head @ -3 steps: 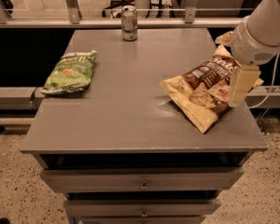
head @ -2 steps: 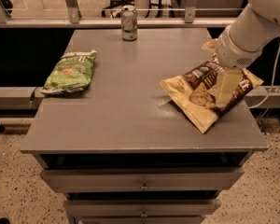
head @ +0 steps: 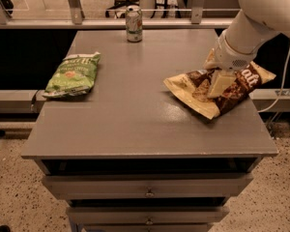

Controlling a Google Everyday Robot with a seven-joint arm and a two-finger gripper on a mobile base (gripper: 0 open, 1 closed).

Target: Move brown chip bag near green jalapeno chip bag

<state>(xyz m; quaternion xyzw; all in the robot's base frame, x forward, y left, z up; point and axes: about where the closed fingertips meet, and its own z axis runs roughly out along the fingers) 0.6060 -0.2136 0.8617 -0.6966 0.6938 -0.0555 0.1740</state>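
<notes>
The brown chip bag lies flat at the right side of the grey table, its right end hanging past the table edge. My gripper comes down from the upper right and sits on the middle of the bag, covering part of its front. The green jalapeno chip bag lies flat near the table's left edge, far from the brown bag.
A soda can stands at the back middle of the table. A metal railing runs behind the table. Drawers sit below the front edge. A cable hangs at the right.
My arm has swung left, and the gripper has moved from the bag's right end onto its middle. The green bag lies where it was; the brown bag's front edge has been drawn back.
</notes>
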